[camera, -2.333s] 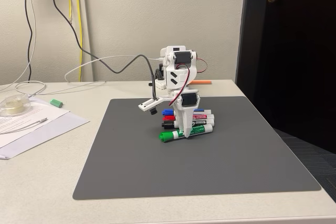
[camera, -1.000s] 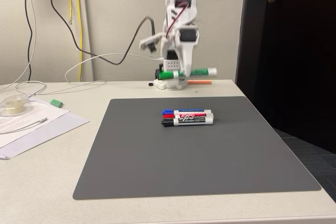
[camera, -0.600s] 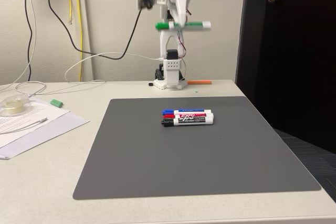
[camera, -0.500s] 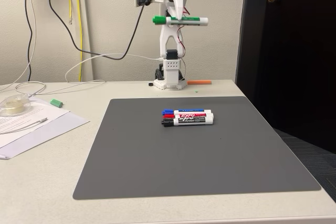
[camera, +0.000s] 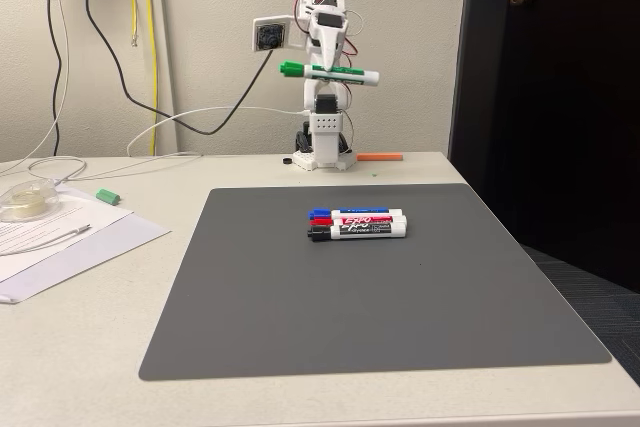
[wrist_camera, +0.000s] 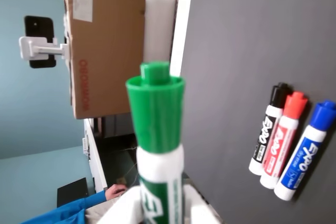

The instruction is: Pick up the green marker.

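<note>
Holding the green marker (camera: 329,72) clear of the table, the gripper (camera: 326,69) sits high above the arm's base (camera: 323,145) in the fixed view, its jaws closed around the middle of the barrel. The marker lies nearly level, green cap toward the left, white end dipping slightly to the right. Below and nearer the camera, a dark grey mat (camera: 370,282) covers the table (camera: 90,337), and three markers lie side by side on it, touching: the blue marker (camera: 350,213) farthest back, the red marker (camera: 352,221) in the middle, the black marker (camera: 356,231) in front. An orange marker (camera: 380,157) lies beside the base. At the left are sheets of paper (camera: 60,237), a roll of tape (camera: 27,200) and a small green piece (camera: 107,195).

From the wrist view, the green marker (wrist_camera: 157,145) stands up the middle of the frame, cap end toward the camera, with the white fingers (wrist_camera: 126,209) pressed against both sides of its barrel at the bottom edge. On the mat (wrist_camera: 252,40) at the right lie the black marker (wrist_camera: 268,128), red marker (wrist_camera: 282,139) and blue marker (wrist_camera: 304,150). A cardboard box (wrist_camera: 102,48) and a phone on a mount (wrist_camera: 39,43) appear beyond, and a person's blue sleeve (wrist_camera: 68,211) at the lower left.
</note>
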